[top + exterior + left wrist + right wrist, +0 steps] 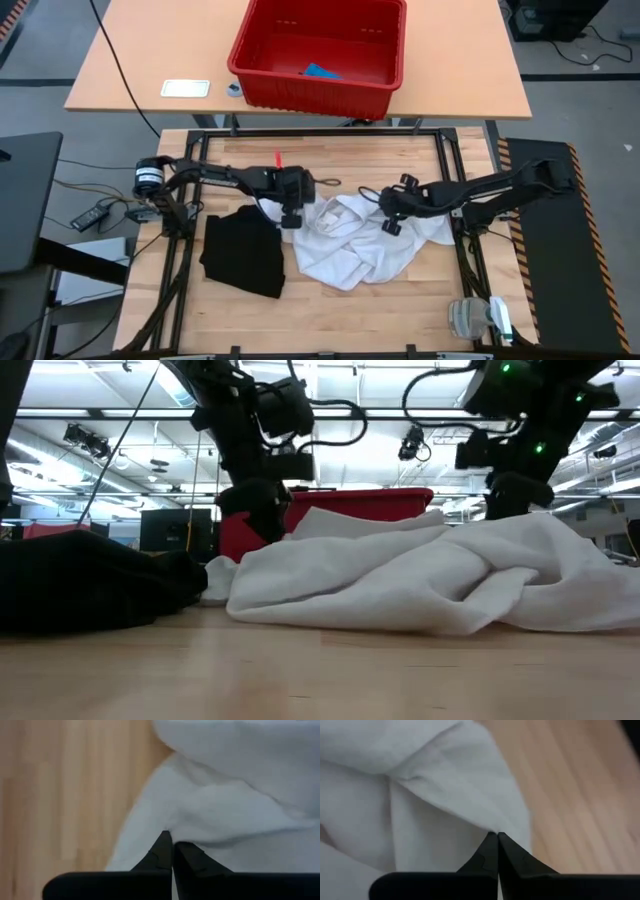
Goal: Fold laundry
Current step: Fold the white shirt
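Observation:
The large white T-shirt point(352, 250) lies crumpled in the middle of the wooden table point(400, 310). My left gripper point(291, 222) is shut on its left part, and my right gripper point(389, 226) is shut on its far right part. The black garment point(243, 250) lies flat in a heap on the table, left of the T-shirt and touching it. A small bright blue piece point(320, 72) lies inside the red basket point(385, 75). In the low view my left gripper point(262, 510) and my right gripper point(515, 495) come down onto the T-shirt point(400, 575). My left gripper pinches a fold of the white T-shirt point(175, 825) between its two fingertips, slanting down from the table's left. The cloth bunches into creases at the fingers; the rest lies slack on the table. My right gripper pinches the T-shirt at an edge or fold point(485, 822) between its fingertips, slanting down from the table's right. Creases run from the fingers into the cloth, and the rest rests on the table.
The red basket stands on a separate table point(470, 70) beyond the far edge, beside a white flat item point(185, 88). A small red mark point(278, 159) sits on my left arm, just behind the gripper. A grey-white device point(478, 318) lies at the near right corner.

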You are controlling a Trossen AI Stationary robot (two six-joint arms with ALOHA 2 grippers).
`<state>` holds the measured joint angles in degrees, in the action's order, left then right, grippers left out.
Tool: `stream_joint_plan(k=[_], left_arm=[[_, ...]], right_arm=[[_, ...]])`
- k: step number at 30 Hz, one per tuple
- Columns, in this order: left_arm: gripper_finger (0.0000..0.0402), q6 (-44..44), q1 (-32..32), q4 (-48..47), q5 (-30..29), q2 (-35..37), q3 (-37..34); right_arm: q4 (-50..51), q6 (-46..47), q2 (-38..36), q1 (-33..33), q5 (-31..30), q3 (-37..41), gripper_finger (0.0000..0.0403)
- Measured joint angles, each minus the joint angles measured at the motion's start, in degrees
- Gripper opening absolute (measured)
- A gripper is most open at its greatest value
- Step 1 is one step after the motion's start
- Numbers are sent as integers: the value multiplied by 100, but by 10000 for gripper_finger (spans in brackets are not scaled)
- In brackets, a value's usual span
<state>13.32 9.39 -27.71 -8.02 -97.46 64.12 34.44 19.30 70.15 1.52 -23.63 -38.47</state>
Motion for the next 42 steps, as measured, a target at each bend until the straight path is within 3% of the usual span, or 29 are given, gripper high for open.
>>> stream_joint_plan(k=[6, 14, 16, 20, 23, 25, 32, 42], left_arm=[[1, -323, 343, 18, -6, 659, -2], [1, -819, 534, 296, -10, 1686, -2], [1, -1157, 482, 437, 184, 1947, -5], [0, -1741, 254, 1330, 1271, 2360, -4], [0, -1937, 18, 1725, 1316, 2563, -4], [0, -2049, -84, 1746, 1046, 2650, -4], [0, -2630, -196, 1028, 582, 2519, 0], [0, -3161, -453, 696, 3, 2508, -2]], right_arm=[[230, 239, -803, -13, -244, 0, 2], [-409, 705, -1891, -59, -527, 2, 1], [-819, 481, -2176, -50, -190, 2, 0], [-1961, 8, -2624, -21, 774, 2, 0], [-2566, -271, -2863, 55, 726, -2, 0], [-2459, -362, -2976, 76, 554, -5, 0], [-260, -107, -2553, 59, 529, 235, 44], [-1780, -645, -1640, -69, 485, 1429, 109]])
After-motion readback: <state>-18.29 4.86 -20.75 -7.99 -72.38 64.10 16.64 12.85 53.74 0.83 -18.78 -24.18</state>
